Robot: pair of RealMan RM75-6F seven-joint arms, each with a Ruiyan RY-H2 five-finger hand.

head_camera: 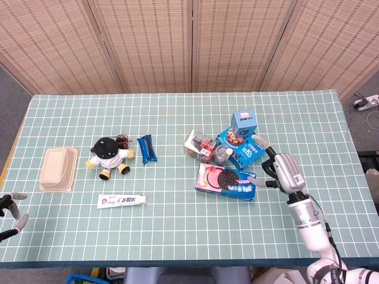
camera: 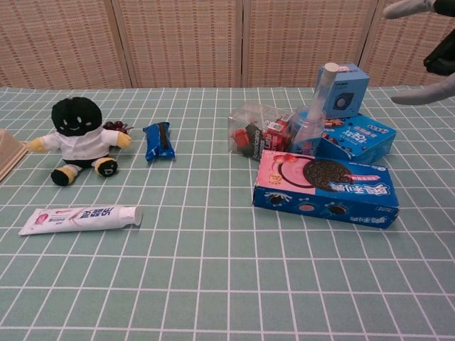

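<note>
Hovering right hand (head_camera: 283, 170) empty, beside cookie box (head_camera: 226, 181)

Right hand (head_camera: 283, 170) raised with fingers spread, holding nothing; left hand (head_camera: 10, 207) also raised at the frame edge, fingers apart.

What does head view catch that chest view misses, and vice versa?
Only head view: the left hand at the table's left edge, open and holding nothing, the whole beige lidded tray, and the right hand in full, open beside the cookie box.
Only chest view: nothing.
Both: plush doll, toothpaste tube, blue snack packet, the clear bottle standing upright among the boxes.
</note>
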